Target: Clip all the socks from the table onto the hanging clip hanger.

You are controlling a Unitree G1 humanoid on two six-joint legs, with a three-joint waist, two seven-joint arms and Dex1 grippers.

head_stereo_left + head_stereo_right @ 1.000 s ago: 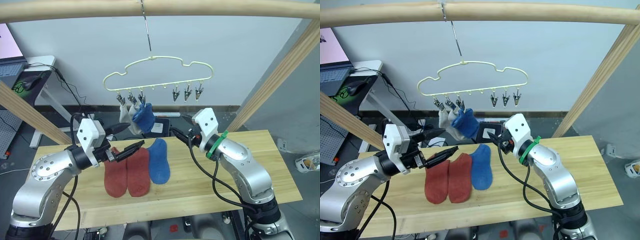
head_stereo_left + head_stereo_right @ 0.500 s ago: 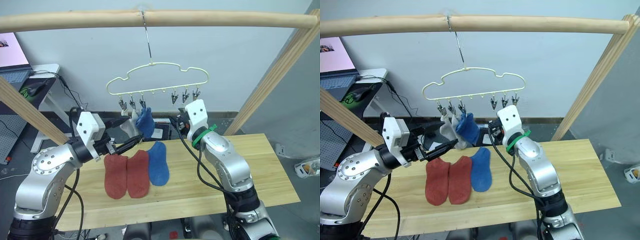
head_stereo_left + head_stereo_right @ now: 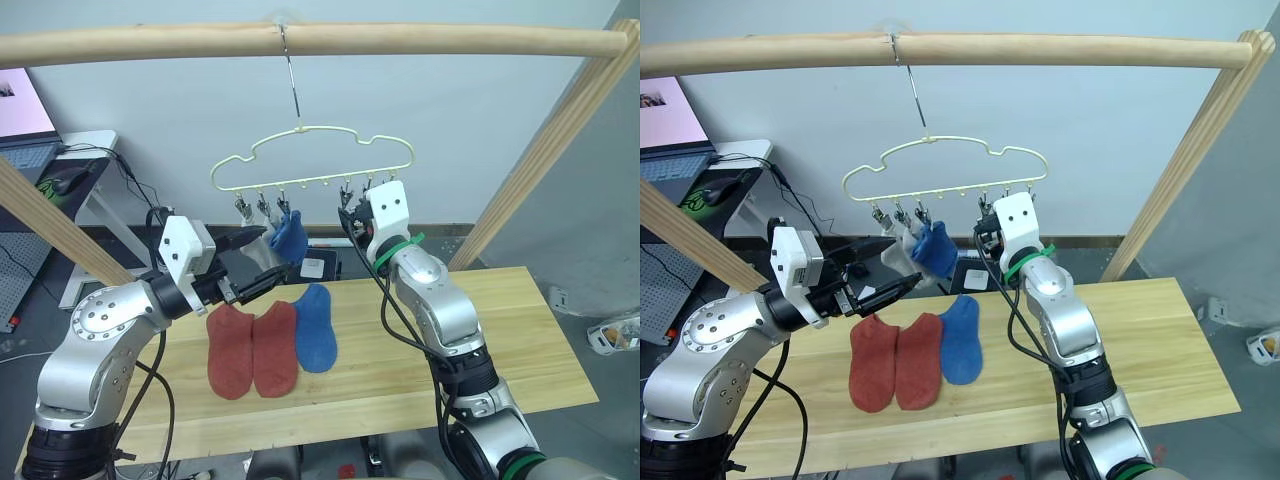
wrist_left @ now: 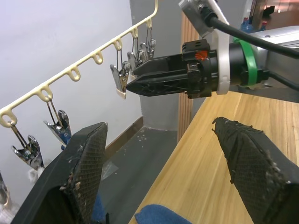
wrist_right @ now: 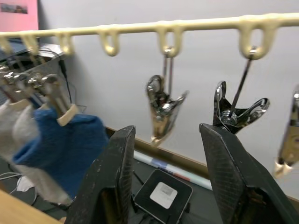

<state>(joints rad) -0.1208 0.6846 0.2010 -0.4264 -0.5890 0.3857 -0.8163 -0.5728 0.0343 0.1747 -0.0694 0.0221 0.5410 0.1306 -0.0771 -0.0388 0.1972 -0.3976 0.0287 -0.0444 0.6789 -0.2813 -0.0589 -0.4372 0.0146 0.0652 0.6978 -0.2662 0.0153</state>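
Your two head eyes look forward and down from above the table (image 3: 520, 330), taking in both arms, the clip hanger (image 3: 312, 158) and the wooden pole (image 3: 300, 38) — the same scene, slightly offset sideways. Your left wrist camera sits low, looking along its own fingers up past the hanger's clips at the right gripper (image 4: 133, 84). Your right wrist camera is very near the clips (image 5: 163, 109) — facing the wall behind them.
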